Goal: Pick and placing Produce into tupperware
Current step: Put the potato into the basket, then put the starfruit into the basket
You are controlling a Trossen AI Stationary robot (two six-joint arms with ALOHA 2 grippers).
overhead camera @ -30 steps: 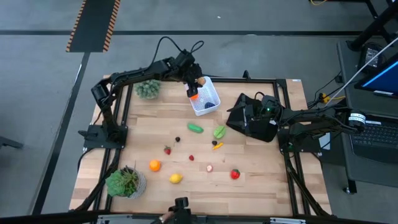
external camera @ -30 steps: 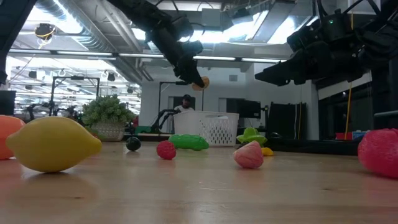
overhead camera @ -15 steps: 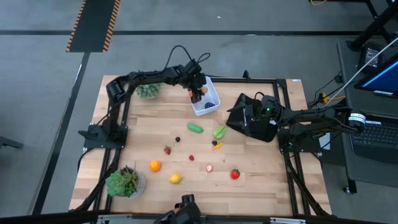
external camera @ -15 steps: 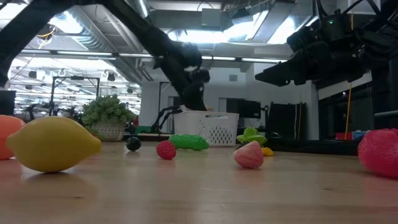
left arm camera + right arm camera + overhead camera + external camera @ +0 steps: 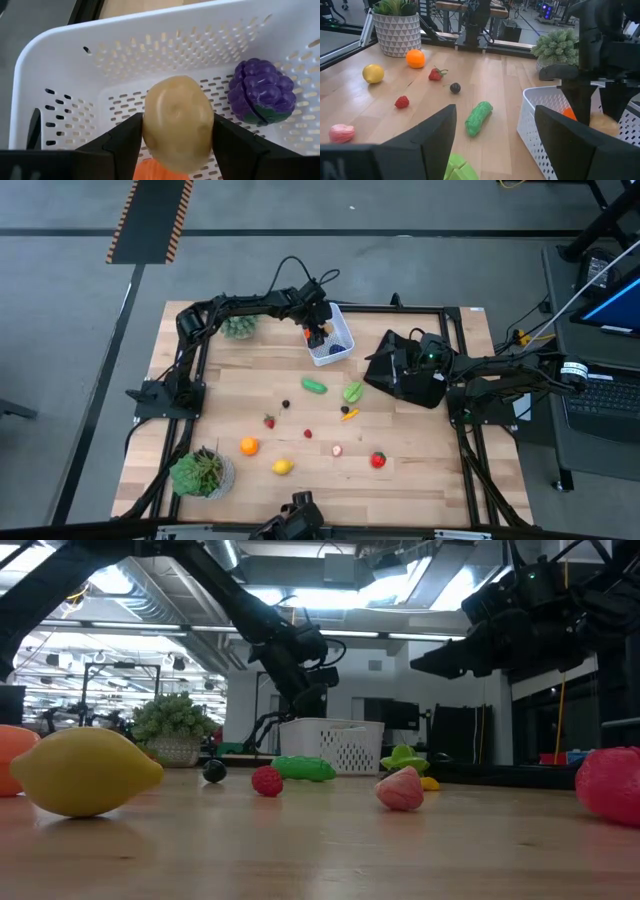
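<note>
Tupperware (image 5: pixel 333 340): white perforated tub at the far middle of the tabletop (image 5: pixel 420 470). Contents, by the left wrist view: purple grape cluster (image 5: pixel 262 97) on the floor of the tub, an orange piece (image 5: pixel 160 170) partly hidden below the end effector.

Left end effector (image 5: pixel 177 131): lowered into the tub, fingers (image 5: pixel 117 142) flanking a tan potato (image 5: pixel 177 122). Both fingers sit against its sides; whether the grip is loosening cannot be told. Judged: potato at the point of deposit, not yet dropped.

Right end effector (image 5: pixel 492 137): parked at the right side of the tabletop, fingers spread wide, holding nothing.

Produce still loose on the tabletop: green cucumber (image 5: pixel 314 386), green leafy piece (image 5: pixel 353 391), small orange-yellow piece (image 5: pixel 348 415), dark berry (image 5: pixel 286 404), two strawberries (image 5: pixel 269 421), pink piece (image 5: pixel 336 450), red piece (image 5: pixel 378 460), orange (image 5: pixel 248 446), lemon (image 5: pixel 283 467).

Progress, judged: roughly a quarter done; ten items remain to collect.
</note>
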